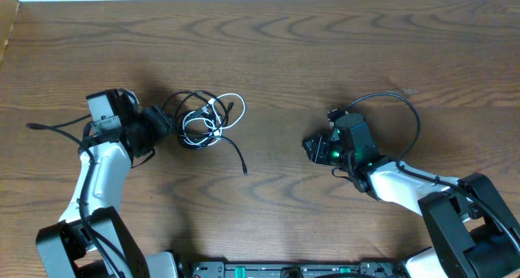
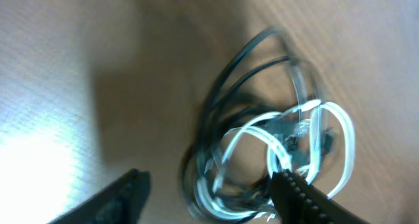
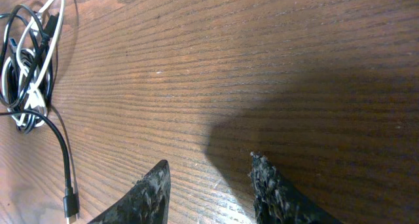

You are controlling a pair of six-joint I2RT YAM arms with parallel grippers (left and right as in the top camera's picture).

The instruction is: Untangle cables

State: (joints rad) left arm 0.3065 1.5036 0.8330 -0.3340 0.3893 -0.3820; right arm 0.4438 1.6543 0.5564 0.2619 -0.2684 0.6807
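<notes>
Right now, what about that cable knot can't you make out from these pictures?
Left wrist: the cable bundle is blurred; which strand crosses which is untraceable.
Overhead: the left gripper is a dark mass; whether it touches a cable is unclear.
Right wrist: the frame's left edge cuts the bundle; the black cord's plug is too small to identify.

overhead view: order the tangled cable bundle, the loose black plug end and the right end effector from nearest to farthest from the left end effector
From the left end effector:
1. the tangled cable bundle, right beside its fingertips
2. the loose black plug end, trailing out beyond the bundle, lower in the picture
3. the right end effector, far off on the opposite side
</notes>
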